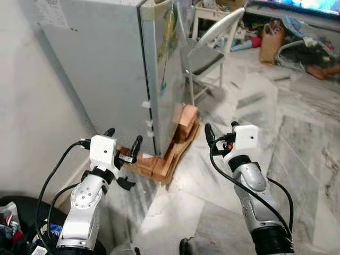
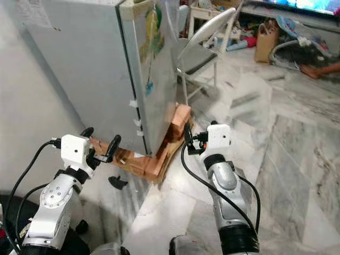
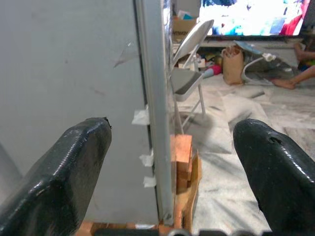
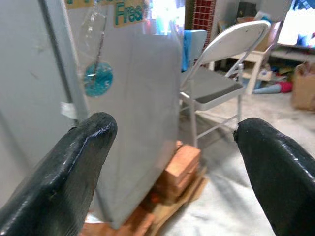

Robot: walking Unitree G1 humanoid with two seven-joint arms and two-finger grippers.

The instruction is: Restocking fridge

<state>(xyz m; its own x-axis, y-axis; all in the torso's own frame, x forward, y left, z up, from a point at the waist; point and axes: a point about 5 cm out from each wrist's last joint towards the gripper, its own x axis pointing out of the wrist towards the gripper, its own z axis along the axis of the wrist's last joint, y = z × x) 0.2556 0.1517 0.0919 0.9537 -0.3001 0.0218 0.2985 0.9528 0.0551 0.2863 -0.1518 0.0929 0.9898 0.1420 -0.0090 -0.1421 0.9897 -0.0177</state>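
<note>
With the fridge (image 1: 111, 69) shut at upper left of the frame, raised on bricks (image 1: 183, 125), I hold my left gripper (image 1: 123, 143) and right gripper (image 1: 220, 134) empty, fingers apart, probably ready for its door edge.

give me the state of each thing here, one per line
fridge: door shut, propped on bricks
bricks: stacked under fridge
folding chair: unfolded, unoccupied
left gripper: open, holding nothing
right gripper: open, holding nothing
</note>
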